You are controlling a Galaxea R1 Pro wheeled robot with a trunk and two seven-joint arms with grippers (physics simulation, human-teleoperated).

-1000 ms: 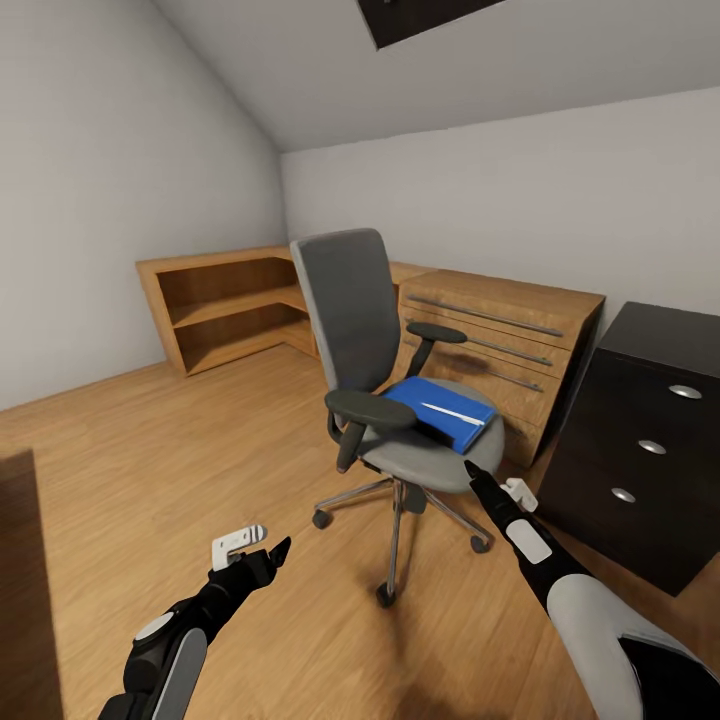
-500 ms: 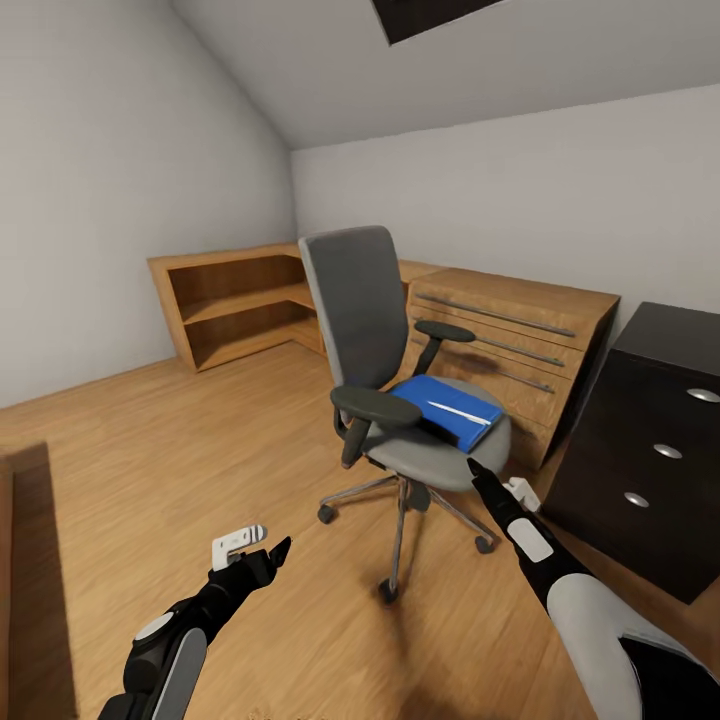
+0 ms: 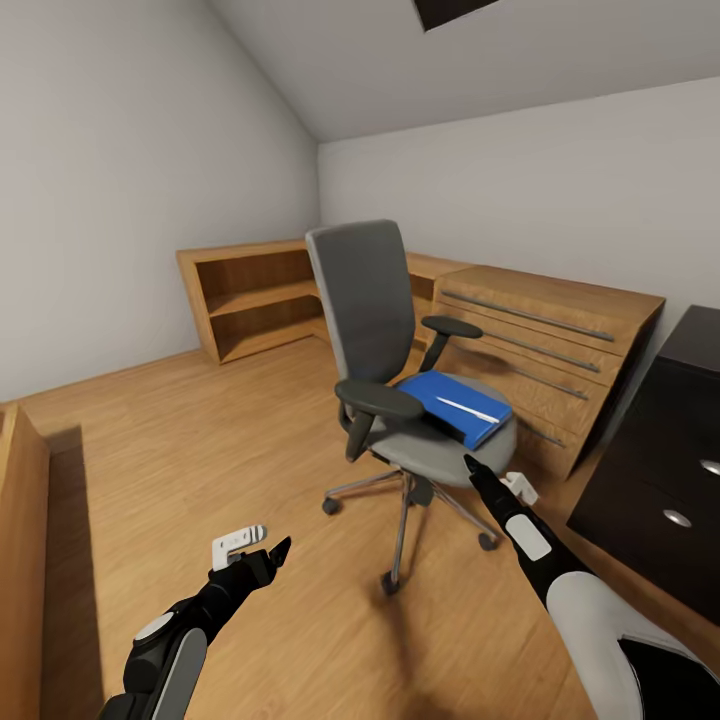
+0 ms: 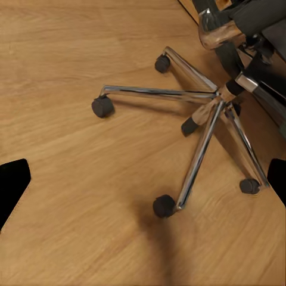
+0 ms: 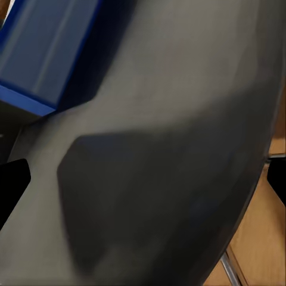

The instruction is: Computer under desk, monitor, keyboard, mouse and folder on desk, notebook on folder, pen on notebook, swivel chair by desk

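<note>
The grey swivel chair (image 3: 366, 300) stands mid-room on its chrome base (image 4: 202, 113). On its seat lies the blue folder (image 3: 448, 404) with the thin white pen (image 3: 470, 408) across it; the folder's corner (image 5: 47, 53) also shows in the right wrist view. My right gripper (image 3: 470, 465) is open, just off the seat's front edge (image 5: 155, 179). My left gripper (image 3: 278, 548) is open too, low over the floor left of the chair base. The desk's black drawer unit (image 3: 675, 470) stands at the right. The computer, monitor, keyboard, mouse and notebook are out of view.
A light wooden drawer cabinet (image 3: 545, 345) stands behind the chair against the back wall. An open wooden shelf unit (image 3: 255, 300) fills the far corner. Another wooden piece (image 3: 20, 540) is at the left edge. Wooden floor (image 3: 200, 440) stretches left of the chair.
The whole picture has shifted right, so the camera has moved. Both arms keep the same pose, and the chair with the folder has moved a little left against the shelf and drawer units.
</note>
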